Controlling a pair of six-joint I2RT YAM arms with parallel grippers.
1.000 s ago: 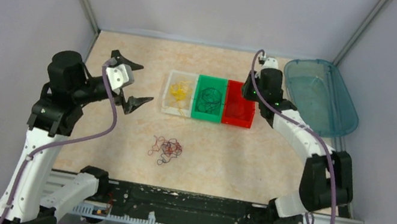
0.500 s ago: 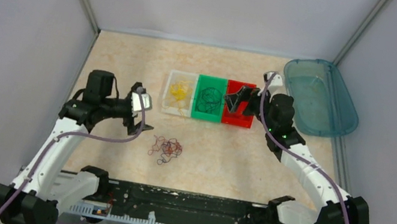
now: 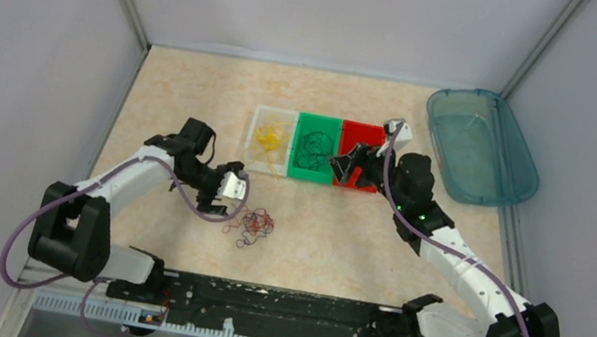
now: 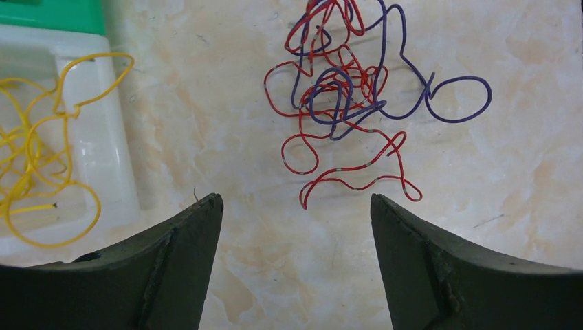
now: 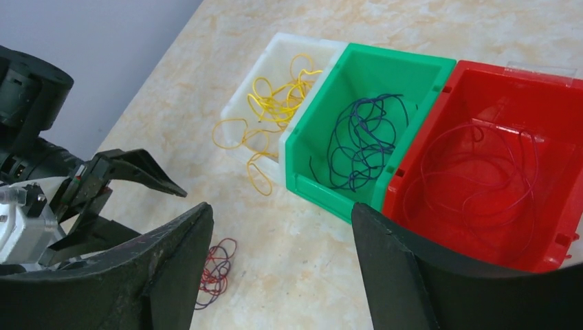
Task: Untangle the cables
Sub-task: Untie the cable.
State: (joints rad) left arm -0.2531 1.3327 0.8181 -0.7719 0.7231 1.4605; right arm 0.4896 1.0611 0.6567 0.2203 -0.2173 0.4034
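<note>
Since three bins already hold sorted wire and one knot lies loose, the step in hand reads as picking a single strand off that knot.

Layout: the table [image 3: 179,94], marbled beige, fills the middle of the top view, and a teal tray [image 3: 480,153] sits at upper right. A row of bins stands at centre top:
- The white bin [image 5: 306,41] holds yellow wires [image 5: 275,103], some looped over its near wall onto the table.
- The green bin [image 5: 313,172] holds purple wires [image 5: 361,141].
- The red bin [image 5: 412,192] holds red wires [image 5: 481,172].

Effectors: the left gripper [image 4: 295,199] has its jaws apart with nothing between them. It hovers just above the tangle of red and purple wires [image 4: 344,89], which lies lower centre in the top view, well apart from the bins. The right gripper [image 5: 280,206] also has its jaws apart and empty, above the green and red bins.

How to do it well (judgement):
- The red strand [image 4: 357,179] trails free at the knot's lower edge, nearest the left fingertips, and the purple loop [image 4: 457,100] sticks out at right. Either is a cleaner pick than the crossed centre.
- Close on one strand only, low to the table, and lift slowly, since thin springy wire will likely drag the rest along.
- The right gripper could take the purple loop so the two colours draw apart.
- Risks: pinching both colours at once, or the fingers slipping off wire this thin.
</note>
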